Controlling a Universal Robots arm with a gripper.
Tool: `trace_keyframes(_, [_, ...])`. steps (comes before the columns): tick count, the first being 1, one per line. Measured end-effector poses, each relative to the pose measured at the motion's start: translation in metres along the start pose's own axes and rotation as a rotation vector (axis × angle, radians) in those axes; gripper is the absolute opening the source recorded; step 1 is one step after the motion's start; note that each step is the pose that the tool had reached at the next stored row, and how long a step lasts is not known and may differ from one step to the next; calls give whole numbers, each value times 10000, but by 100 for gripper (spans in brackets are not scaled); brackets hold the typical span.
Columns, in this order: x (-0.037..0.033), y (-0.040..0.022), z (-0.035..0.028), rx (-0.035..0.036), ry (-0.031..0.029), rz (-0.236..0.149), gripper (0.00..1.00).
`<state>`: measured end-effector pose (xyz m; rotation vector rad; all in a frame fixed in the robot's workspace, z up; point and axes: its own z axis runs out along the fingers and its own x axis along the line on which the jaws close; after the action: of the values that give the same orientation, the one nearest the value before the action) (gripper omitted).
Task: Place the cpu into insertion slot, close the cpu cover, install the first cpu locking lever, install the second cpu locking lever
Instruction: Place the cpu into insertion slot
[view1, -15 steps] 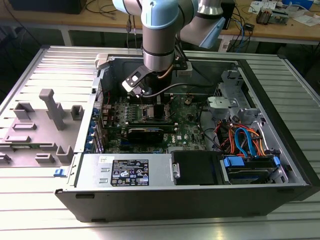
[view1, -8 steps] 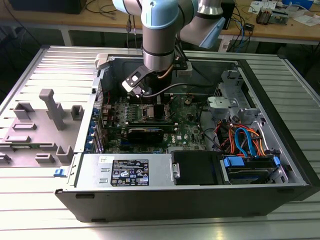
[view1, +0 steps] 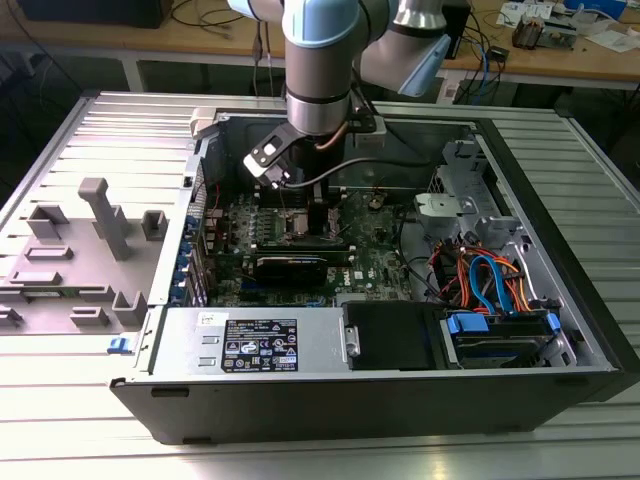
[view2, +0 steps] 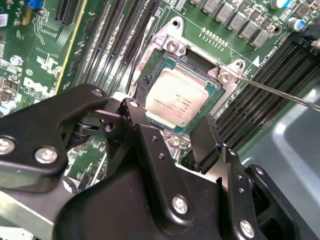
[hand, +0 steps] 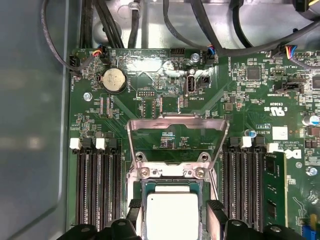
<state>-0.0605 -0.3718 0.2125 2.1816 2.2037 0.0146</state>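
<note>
The gripper (view1: 298, 196) is seen lowered into an open computer case (view1: 400, 400) that is set on the bench (view1: 60, 420). In both wrist views the gripper (hand: 174, 207) (view2: 170, 122) is shown with its fingers (hand: 215, 211) spread apart and nothing clamped. A small gap is seen between each finger and the chip.

The cpu (hand: 171, 214) (view2: 177, 97) is seen directly below the gripper, between the two fingers. It is laid flat inside the insertion slot (hand: 172, 184) (view2: 200, 62), silvery top up. The cpu cover (hand: 177, 121) is raised on its hinge, not closed. It is stood up just beyond the fingertips, and green motherboard (hand: 240, 100) is seen through its window.

In the second wrist view a locking lever (view2: 280, 94) is seen as a thin rod. It is unlatched and angled away from the slot's corner, off to one side of the gripper.

Long black memory slots (hand: 95, 185) are found on both sides of the gripper, flanking the slot. A round coin battery (hand: 114, 80) is seen well beyond the cover, far from the gripper.
</note>
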Motion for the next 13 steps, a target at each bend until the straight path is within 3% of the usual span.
trace_keyframes(3, [-1, 2, -61, 24, -1, 0, 60])
trace_keyframes(6, [-2, 5, -95, 68, 1, -2, 41])
trace_keyframes(7, [-2, 7, -102, 87, 1, -2, 29])
trace_keyframes(10, [-3, 10, -106, 112, 0, -2, 11])
trace_keyframes(13, [-3, 10, -106, 112, 1, -2, 11])
